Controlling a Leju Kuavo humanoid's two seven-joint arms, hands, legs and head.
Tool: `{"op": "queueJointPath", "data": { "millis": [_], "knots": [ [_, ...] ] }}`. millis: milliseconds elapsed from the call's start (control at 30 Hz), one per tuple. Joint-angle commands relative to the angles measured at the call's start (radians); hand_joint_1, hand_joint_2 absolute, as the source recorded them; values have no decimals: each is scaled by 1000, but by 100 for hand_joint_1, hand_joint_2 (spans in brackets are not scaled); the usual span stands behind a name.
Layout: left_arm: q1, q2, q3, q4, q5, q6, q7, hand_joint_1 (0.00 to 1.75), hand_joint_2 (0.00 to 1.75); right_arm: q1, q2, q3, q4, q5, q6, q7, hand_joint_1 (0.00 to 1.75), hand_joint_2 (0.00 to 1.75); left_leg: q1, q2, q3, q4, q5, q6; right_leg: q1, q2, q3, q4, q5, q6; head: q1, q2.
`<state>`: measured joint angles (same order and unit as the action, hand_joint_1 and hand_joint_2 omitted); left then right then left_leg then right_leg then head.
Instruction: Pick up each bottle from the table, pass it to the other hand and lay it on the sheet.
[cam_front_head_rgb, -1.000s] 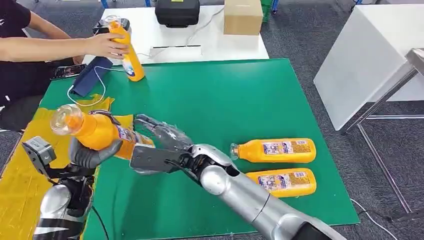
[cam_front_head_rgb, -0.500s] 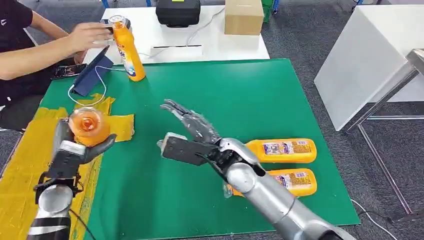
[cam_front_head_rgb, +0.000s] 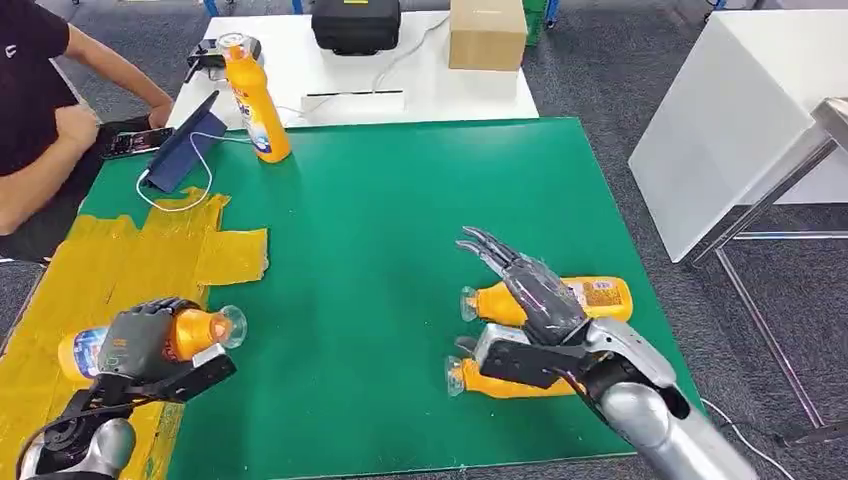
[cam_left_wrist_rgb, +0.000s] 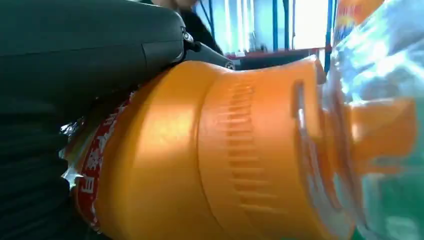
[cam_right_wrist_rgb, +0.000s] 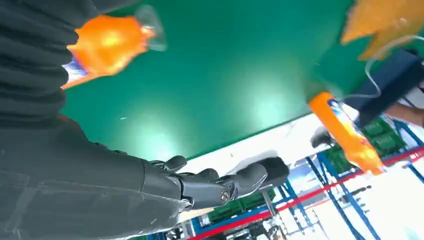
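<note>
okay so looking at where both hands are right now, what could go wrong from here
1. The left hand holds a bottle lying over the edge of the yellow sheet, its cap end over the green mat. Released there, the round bottle might roll off the sheet.
2. The right hand hovers open above two lying bottles that are close together. Coming down, its fingers could knock one aside.
</note>
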<state>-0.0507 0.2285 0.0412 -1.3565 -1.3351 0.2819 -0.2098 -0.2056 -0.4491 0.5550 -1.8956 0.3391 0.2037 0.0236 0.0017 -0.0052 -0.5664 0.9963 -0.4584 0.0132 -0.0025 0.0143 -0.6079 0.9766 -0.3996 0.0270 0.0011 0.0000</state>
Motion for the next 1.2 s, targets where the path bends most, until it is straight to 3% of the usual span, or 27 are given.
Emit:
{"op": "queueJointPath", "data": {
  "millis": [33,67,400,433,467,733,1000,1200],
  "knots": [
    [-54,64,-97,174,22,-62,-2,175,175,116,-159,-113,-102,-25,37,2,0,175,0,-3,8,-1,-3,-1,0,-5,9,0,-4,0,0,0],
    [-64,71,-104,193,28,-81,2,175,175,130,-166,-120,-103,-24,42,3,0,175,-1,-2,3,-1,0,0,-1,-3,3,0,-1,0,0,0],
    [-72,74,-109,207,31,-86,3,175,175,140,-168,-124,-102,-25,44,2,0,175,0,1,8,-2,-1,-1,0,-1,8,0,-1,-1,0,0],
    [-77,73,-111,216,35,-89,8,0,175,140,-162,-115,-98,-14,56,10,0,175,0,1,6,-2,0,-1,0,0,5,-1,0,0,0,0],
    [-87,77,-119,229,21,-93,25,0,0,139,-162,-109,-93,-6,64,15,0,175,0,1,8,-2,-1,-1,0,-1,7,0,-1,-1,0,0],
    [-172,60,-102,288,279,-227,-95,0,0,116,-212,-33,-10,28,103,36,0,175,0,-1,8,-2,1,0,1,-2,8,0,-1,0,0,0],
    [-189,61,-104,258,441,-330,-139,0,0,52,-181,3,107,30,124,71,0,175,0,1,9,-2,0,-1,0,-1,9,-1,0,0,0,0],
    [-166,-32,17,133,727,-390,-183,0,0,68,-186,-26,172,30,119,86,0,175,1,0,8,-1,0,-1,0,-2,9,-1,0,0,0,0]
  ]
}}
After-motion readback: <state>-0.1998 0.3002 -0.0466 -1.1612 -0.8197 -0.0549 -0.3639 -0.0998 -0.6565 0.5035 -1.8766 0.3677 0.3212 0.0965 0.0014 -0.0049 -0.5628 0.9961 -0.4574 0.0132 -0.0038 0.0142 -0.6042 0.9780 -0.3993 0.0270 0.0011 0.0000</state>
